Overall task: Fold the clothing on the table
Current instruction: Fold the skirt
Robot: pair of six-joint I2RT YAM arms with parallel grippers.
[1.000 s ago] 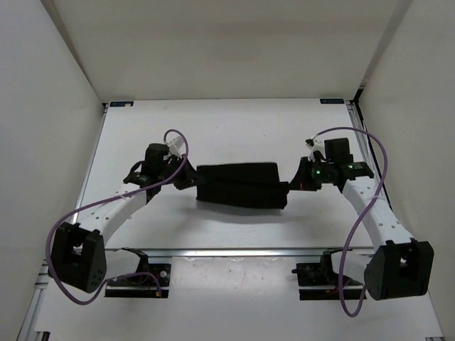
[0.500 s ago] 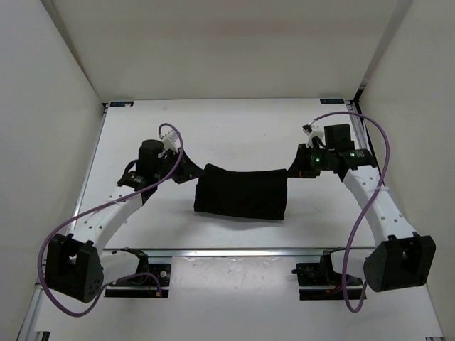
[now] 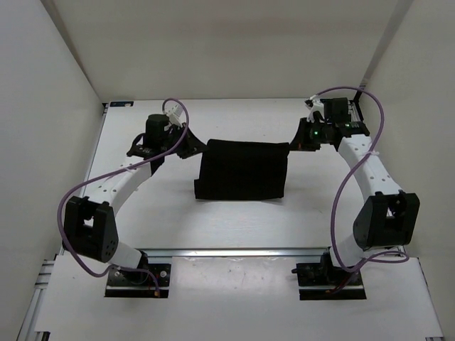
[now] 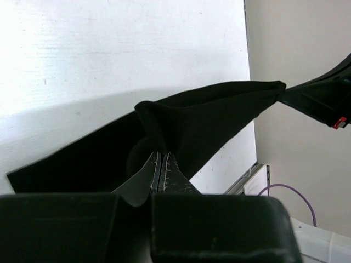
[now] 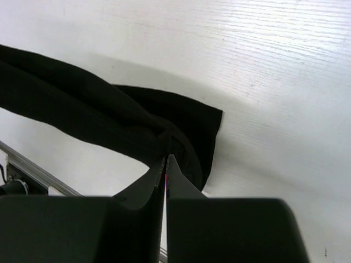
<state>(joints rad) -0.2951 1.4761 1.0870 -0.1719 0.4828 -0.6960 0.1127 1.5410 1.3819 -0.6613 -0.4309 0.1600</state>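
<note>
Left hand [image 3: 200, 148] and right hand [image 3: 292, 145] each clamp a far corner of the clothing [image 3: 242, 172], raised off the worktop [image 3: 234, 224]; fold judged partway, laying down outstanding.

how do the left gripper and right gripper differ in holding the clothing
The left gripper pinches the clothing's left far corner, the right gripper its right far corner. The left gripper points right, the right gripper left. A green light glows behind the right gripper, none by the left gripper. Both are shut on the clothing.
</note>
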